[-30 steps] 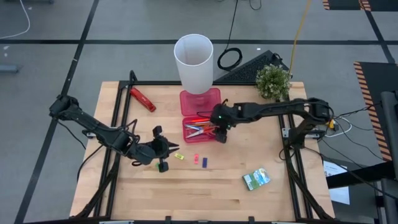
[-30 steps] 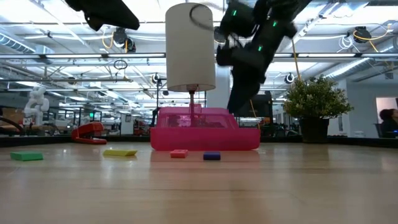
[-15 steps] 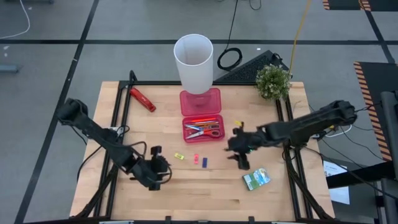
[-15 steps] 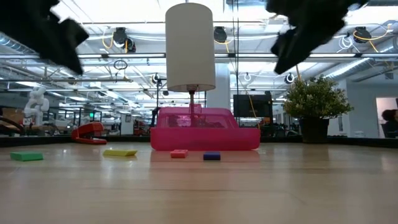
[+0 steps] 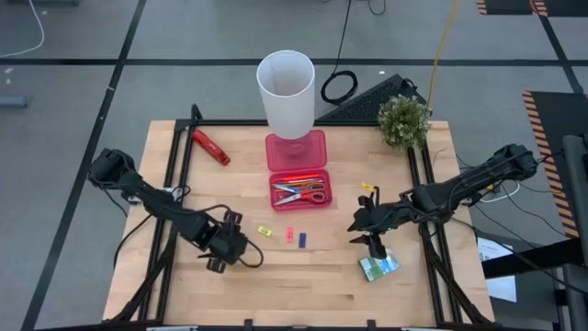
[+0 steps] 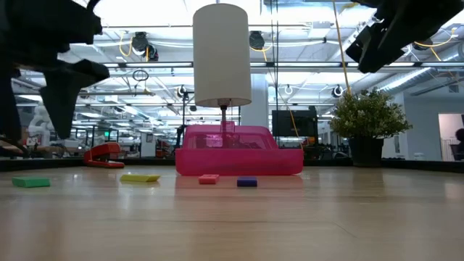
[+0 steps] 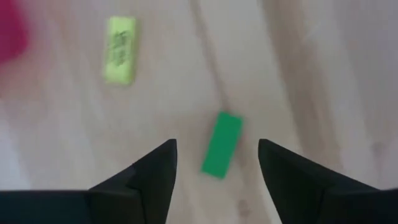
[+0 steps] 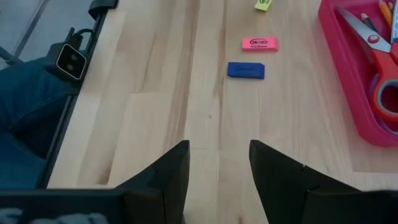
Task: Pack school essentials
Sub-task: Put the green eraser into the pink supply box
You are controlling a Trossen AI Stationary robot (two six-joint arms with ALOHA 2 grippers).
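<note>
An open pink case (image 5: 299,188) in the middle of the table holds scissors (image 8: 379,74) and thin pencils. Near it lie a yellow eraser (image 5: 265,231), a pink eraser (image 5: 289,234) and a blue eraser (image 5: 301,239). A green eraser (image 7: 222,144) lies flat on the wood. My left gripper (image 5: 230,248) hangs open over it, one finger on either side, apart from it. My right gripper (image 5: 367,227) is open above bare wood, just far of the green-white packet (image 5: 378,266).
A tall white cup (image 5: 287,87) stands behind the case. A red-and-black tool (image 5: 209,145) lies at the far left and a potted plant (image 5: 402,119) at the far right. A small yellow tag is on my right gripper's cable. Bare wood stretches along the near edge.
My right gripper has left the pink case and gone toward the table's right and near edge, ending beside the green-white packet. My left gripper has moved toward the near edge and down, ending over the green eraser. No object has moved.
</note>
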